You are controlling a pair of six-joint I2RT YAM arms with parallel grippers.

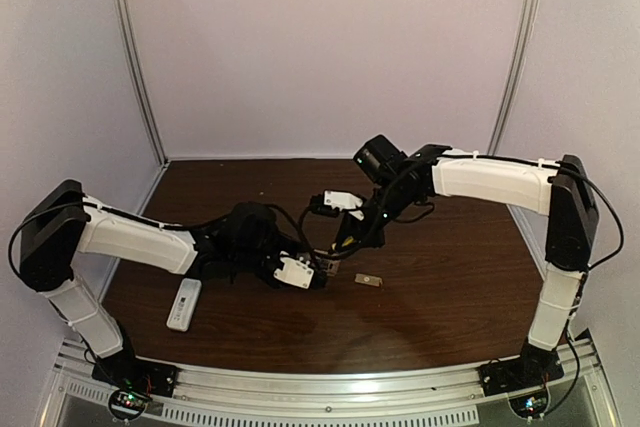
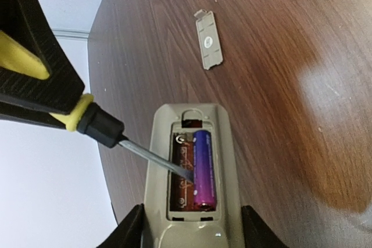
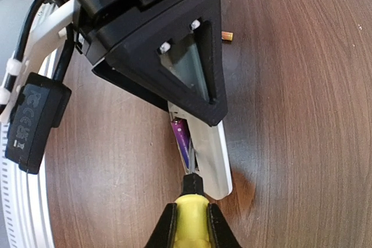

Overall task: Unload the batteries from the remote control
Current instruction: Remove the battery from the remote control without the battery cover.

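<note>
Prying step: right pincer (image 3: 190,220) clamps screwdriver (image 2: 99,125), tip beside purple battery (image 2: 204,169); left pincer (image 2: 192,220) grips remote control (image 2: 160,143). Next: lever battery up.

**Top external.** We look from high behind the arm bases, down and forward across the table (image 1: 460,297) to the back wall. The view is distant and takes in both arms whole.

**Left wrist.** We sit very near, looking past the left gripper (image 2: 192,237) along the opened remote (image 2: 228,161), with the cover plate (image 2: 209,39) beyond it.

**Right wrist.** Equally near, we face down the screwdriver (image 3: 189,213) toward the remote from its opposite end.

**Shared.** Both wrist views hold the remote and screwdriver. The top and left wrist views both hold the cover plate.
</note>
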